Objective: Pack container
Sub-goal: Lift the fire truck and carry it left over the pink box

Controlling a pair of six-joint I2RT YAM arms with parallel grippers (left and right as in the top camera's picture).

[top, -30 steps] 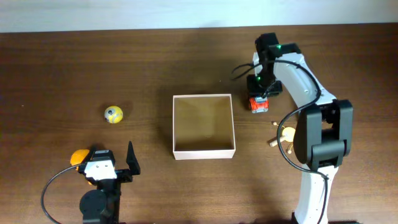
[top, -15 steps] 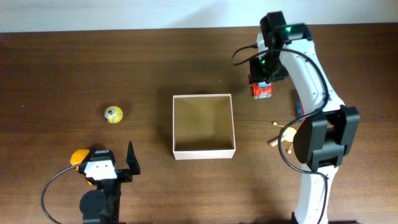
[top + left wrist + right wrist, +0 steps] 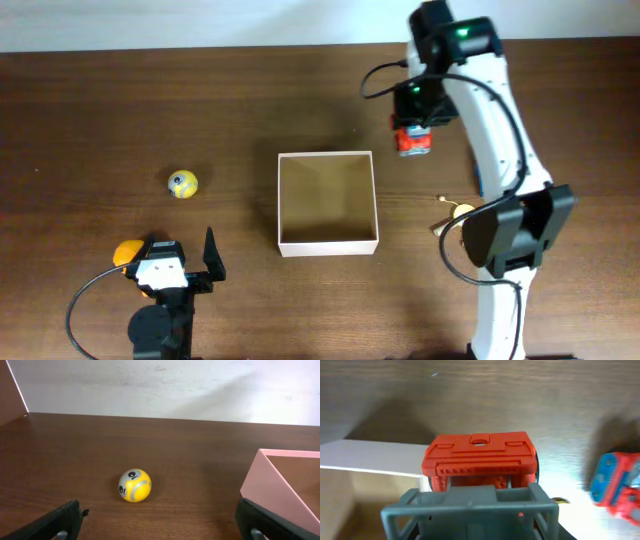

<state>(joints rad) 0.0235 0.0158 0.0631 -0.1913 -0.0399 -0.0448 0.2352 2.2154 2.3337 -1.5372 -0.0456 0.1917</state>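
The container (image 3: 327,243), a shallow square box with white walls and a tan inside, sits mid-table; its wall also shows in the left wrist view (image 3: 278,489) and the right wrist view (image 3: 375,457). My right gripper (image 3: 414,128) is shut on a red toy car (image 3: 414,143) and holds it off the table, beyond the box's far right corner. In the right wrist view the red toy car (image 3: 480,457) sticks out past the right gripper (image 3: 480,485). My left gripper (image 3: 186,262) rests open at the front left. A yellow ball (image 3: 134,485) lies ahead of its empty left gripper (image 3: 162,525).
The yellow ball (image 3: 182,184) lies left of the box. An orange object (image 3: 127,251) sits by the left arm. A blue and red toy (image 3: 616,485) and a yellow toy with wooden sticks (image 3: 460,213) lie right of the box, partly under the right arm.
The right arm has lifted the red toy car off the table and carried it toward the far side, then slightly left. The left arm has not moved.
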